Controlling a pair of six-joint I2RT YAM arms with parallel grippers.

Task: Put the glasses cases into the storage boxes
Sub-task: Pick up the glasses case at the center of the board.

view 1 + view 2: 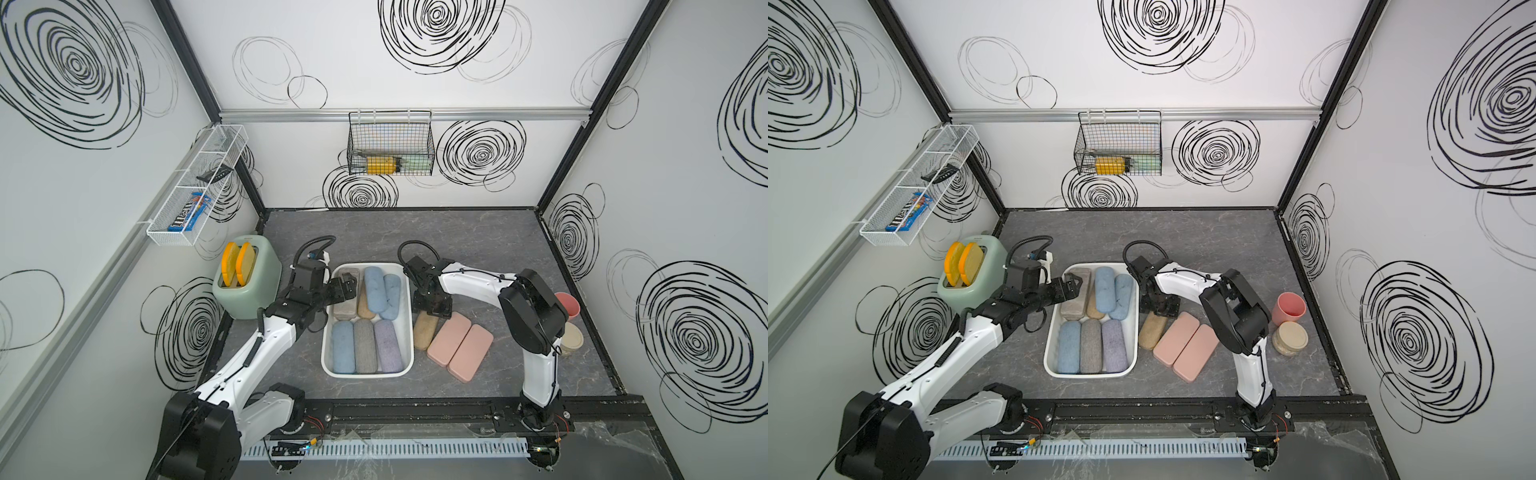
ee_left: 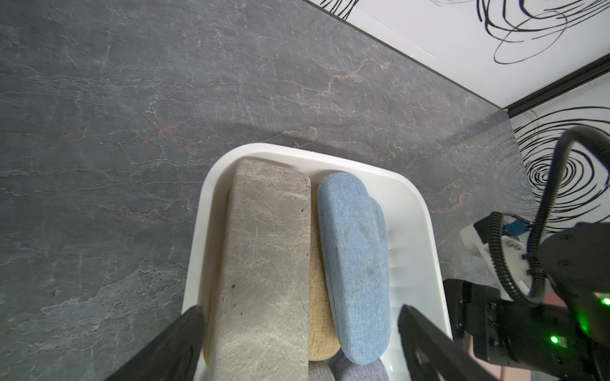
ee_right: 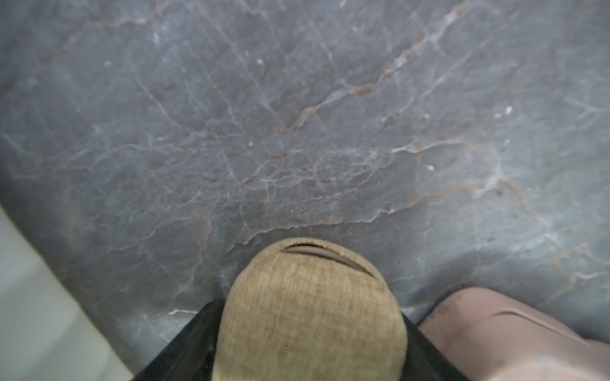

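Your left gripper (image 2: 298, 310) is hovering with its jaws spread wide. Between them, the grey-beige case (image 2: 264, 264) and a blue case (image 2: 355, 264) are lying inside the white storage box (image 1: 368, 374). Your right gripper (image 3: 308, 311) is pinching the tan case (image 1: 424, 332), which is resting on the table (image 1: 457, 249), with a pink case (image 3: 511, 336) just outside one jaw.

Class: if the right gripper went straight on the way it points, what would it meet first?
The tan case, lying on the table beside the white tray. The right gripper points down at it, with fingers on either side; whether they touch is unclear.
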